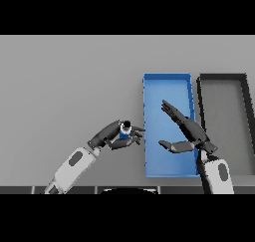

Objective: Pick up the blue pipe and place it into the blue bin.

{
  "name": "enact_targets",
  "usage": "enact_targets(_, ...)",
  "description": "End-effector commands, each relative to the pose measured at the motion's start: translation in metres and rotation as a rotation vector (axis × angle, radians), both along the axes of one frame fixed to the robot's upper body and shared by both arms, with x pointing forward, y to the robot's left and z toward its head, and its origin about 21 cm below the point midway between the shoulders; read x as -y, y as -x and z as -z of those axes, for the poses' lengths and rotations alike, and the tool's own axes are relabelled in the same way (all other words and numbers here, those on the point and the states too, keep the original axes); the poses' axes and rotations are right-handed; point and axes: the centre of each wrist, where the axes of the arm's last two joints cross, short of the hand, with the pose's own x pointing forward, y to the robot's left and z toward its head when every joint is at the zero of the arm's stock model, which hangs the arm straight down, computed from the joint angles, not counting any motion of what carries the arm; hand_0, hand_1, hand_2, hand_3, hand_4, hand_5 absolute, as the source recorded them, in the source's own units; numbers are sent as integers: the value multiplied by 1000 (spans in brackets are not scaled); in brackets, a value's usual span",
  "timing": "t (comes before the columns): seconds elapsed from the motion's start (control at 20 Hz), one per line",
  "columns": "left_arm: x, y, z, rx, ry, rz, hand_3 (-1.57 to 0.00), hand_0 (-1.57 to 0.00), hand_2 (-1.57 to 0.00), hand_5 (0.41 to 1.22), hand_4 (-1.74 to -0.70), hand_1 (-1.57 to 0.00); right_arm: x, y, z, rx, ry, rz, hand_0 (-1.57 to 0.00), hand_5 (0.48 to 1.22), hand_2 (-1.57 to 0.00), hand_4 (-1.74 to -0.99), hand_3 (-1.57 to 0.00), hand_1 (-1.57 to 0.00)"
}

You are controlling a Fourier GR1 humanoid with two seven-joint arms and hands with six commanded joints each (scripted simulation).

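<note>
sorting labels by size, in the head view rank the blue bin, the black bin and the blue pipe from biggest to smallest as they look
1-2. blue bin and black bin: they look about alike, so no ranking between them.
3. blue pipe, clearly smallest, held in the left hand.

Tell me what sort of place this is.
Probably a sorting workstation: a plain grey table with a blue bin and a dark bin side by side, and the left hand holding a blue pipe.

Left hand [115, 135] curled in a grasp, right hand [187, 129] flat, fingers extended
</note>
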Motion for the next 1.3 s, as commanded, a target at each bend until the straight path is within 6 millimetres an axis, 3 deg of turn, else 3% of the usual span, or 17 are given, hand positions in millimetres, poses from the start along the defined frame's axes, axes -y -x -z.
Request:
enact_targets(0.0,-1,0,1,6,1,-2,-1489,-1571,-1571,1221,-1741,-1571,-6,-3,-12,15,17,-48,1,501,1,-1319,1,1)
enact_targets(0.35,-2,-4,2,9,-7,5,-1486,-1571,-1571,1221,-1741,-1571,-55,-22,-42,59,164,-304,1,523,1,-1294,1,1)
enact_targets(0.55,-3,-6,2,19,22,33,-1516,-1571,-1571,1221,-1741,-1571,-80,-29,-48,57,196,-388,1,531,1,-1232,1,1)
enact_targets(0.9,-2,-2,5,18,-8,39,-1535,-1571,-1571,1221,-1737,-1571,-124,-49,-54,61,214,-489,1,506,-29,-1222,-2,-12)
enact_targets(0.95,-1,-4,6,-3,-3,45,-1484,-1571,-1571,1221,-1736,-1571,-131,-51,-57,63,212,-502,-53,506,-102,-1245,-46,-84)
enact_targets(1.05,-6,-7,2,23,-136,48,-1030,-1182,-1063,1221,-1682,-1078,-135,-53,-57,74,240,-544,-345,507,-379,-1335,-296,-375)
enact_targets(1.15,-9,-5,-1,8,-229,63,-659,-818,-680,1221,-1480,-706,-144,-57,-62,85,258,-562,-718,522,-739,-1430,-635,-699)
enact_targets(1.2,-6,-6,-1,31,-180,62,-583,-776,-686,1221,-1533,-706,-146,-56,-59,75,241,-581,-888,550,-905,-1486,-768,-873)
enact_targets(1.25,-5,-8,-4,55,-148,48,-781,-935,-863,1221,-1574,-879,-151,-57,-59,48,222,-604,-1025,606,-1038,-1530,-868,-1013)
